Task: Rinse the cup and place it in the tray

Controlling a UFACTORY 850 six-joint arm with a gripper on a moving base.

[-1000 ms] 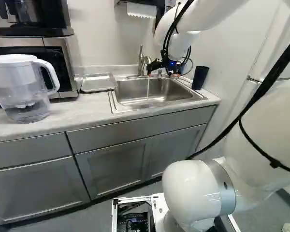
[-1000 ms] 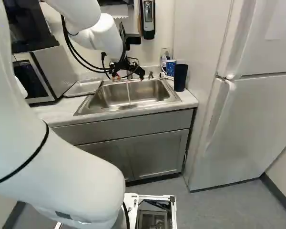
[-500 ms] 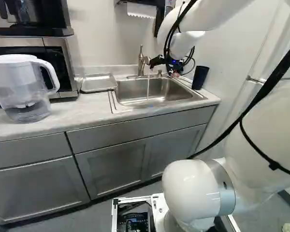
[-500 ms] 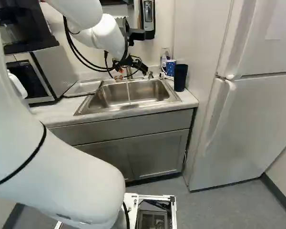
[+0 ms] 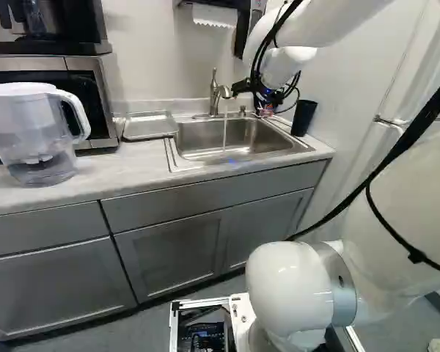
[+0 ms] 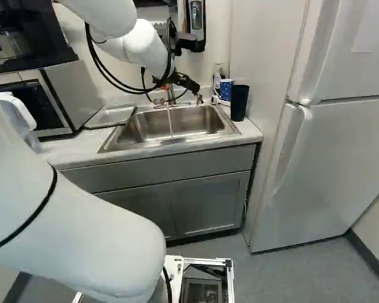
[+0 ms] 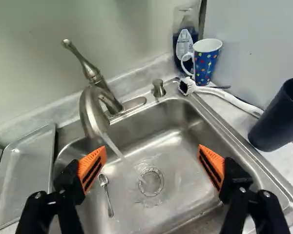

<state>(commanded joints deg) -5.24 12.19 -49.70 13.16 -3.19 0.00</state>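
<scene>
Black two-finger gripper [image 6: 180, 82] is hanging over the stainless steel sink [image 7: 190, 146], its fingers standing wide apart, orange pads [image 7: 93, 168] facing each other. Brushed-metal faucet [image 7: 93, 109] is running, a thin water stream [image 7: 115, 148] falling near the round metal drain [image 7: 151, 182]. Small metal spoon [image 7: 107, 195] is lying in the sink, between drain and tray side. Two cups are standing on the counter: dark blue plastic tumbler [image 7: 281, 117], upright beside the sink, and white-and-blue dotted mug [image 7: 205, 61] at the back corner; can't tell which one is the task's. Clear bottle with blue liquid [image 7: 185, 44] is standing just behind the mug. White-handled brush [image 7: 224, 95] is lying between mug and tumbler. Shallow metal tray [image 7: 27, 170] is sitting on the counter beside the sink, opposite the tumbler.
</scene>
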